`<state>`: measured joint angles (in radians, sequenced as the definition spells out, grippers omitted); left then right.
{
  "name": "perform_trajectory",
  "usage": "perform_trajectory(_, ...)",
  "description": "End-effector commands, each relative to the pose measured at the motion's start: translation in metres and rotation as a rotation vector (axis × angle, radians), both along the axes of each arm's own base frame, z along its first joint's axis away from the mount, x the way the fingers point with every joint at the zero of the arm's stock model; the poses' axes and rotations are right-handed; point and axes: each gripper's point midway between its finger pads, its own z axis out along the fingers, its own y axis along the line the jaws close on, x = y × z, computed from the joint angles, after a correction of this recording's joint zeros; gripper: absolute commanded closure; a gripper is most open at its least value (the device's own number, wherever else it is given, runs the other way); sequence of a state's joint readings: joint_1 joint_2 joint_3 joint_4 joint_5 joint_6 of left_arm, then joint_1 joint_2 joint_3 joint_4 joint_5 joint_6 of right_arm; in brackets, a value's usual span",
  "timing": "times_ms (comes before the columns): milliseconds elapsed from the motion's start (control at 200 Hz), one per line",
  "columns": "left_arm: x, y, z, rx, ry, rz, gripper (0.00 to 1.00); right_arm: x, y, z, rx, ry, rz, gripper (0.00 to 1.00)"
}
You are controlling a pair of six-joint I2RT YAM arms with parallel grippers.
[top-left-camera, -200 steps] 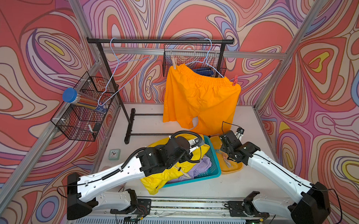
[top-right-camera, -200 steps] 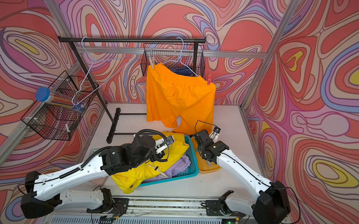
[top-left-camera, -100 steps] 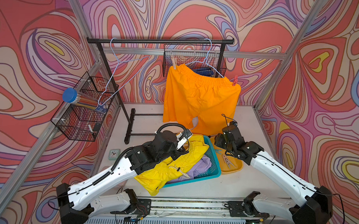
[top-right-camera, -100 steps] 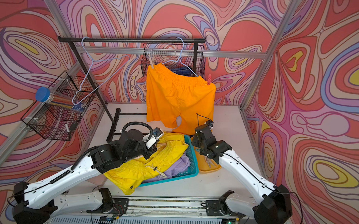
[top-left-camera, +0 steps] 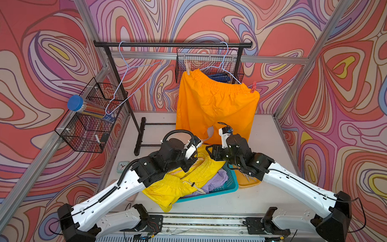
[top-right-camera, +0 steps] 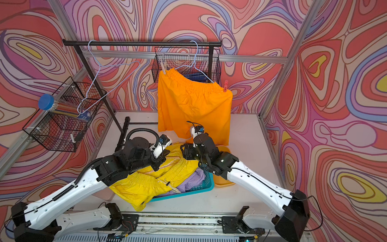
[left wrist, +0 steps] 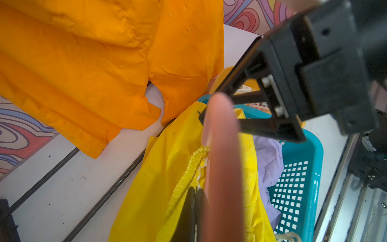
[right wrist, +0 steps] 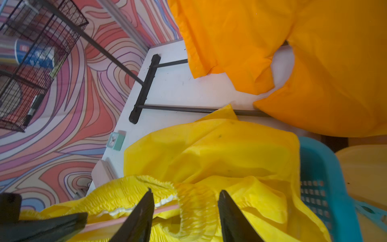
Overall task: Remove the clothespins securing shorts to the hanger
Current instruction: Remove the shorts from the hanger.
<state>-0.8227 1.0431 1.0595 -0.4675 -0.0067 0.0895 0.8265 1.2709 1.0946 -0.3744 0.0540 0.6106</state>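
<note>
In both top views, beige clothespin (top-left-camera: 187,69) and red clothespin (top-right-camera: 225,86) pin orange shorts (top-left-camera: 215,109) at 12 o'clock. Left wrist: left end effector (left wrist: 195,190) clenched at yellow shorts (left wrist: 159,178). Right wrist: right end effector (right wrist: 186,190) released, straddling their waistband.

Bright, even light from overhead, just soft shadows on the table (top-left-camera: 207,206), colours punchy. Both top views are sharp, with wide-angle stretch at the edges. Left wrist view: the pink hanger (left wrist: 222,167) up close is total blur.
</note>
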Motion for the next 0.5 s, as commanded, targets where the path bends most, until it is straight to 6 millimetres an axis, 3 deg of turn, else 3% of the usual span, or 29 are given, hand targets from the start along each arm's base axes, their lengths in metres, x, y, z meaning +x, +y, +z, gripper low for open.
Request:
perform_trajectory(0, -0.005, 0.002, 0.006, -0.042, -0.004, -0.01, 1.0, -0.001, 0.006, -0.002, -0.023, -0.023, 0.032, 0.48)
perform_trajectory(376, -0.008, 0.005, 0.012, -0.053, -0.028, -0.013, 1.0, -0.014, 0.017, -0.019, -0.117, -0.009, 0.035, 0.48)
perform_trajectory(491, -0.009, 0.007, 0.017, -0.07, -0.044, -0.011, 1.0, -0.013, 0.013, -0.031, -0.18, 0.002, -0.006, 0.48)
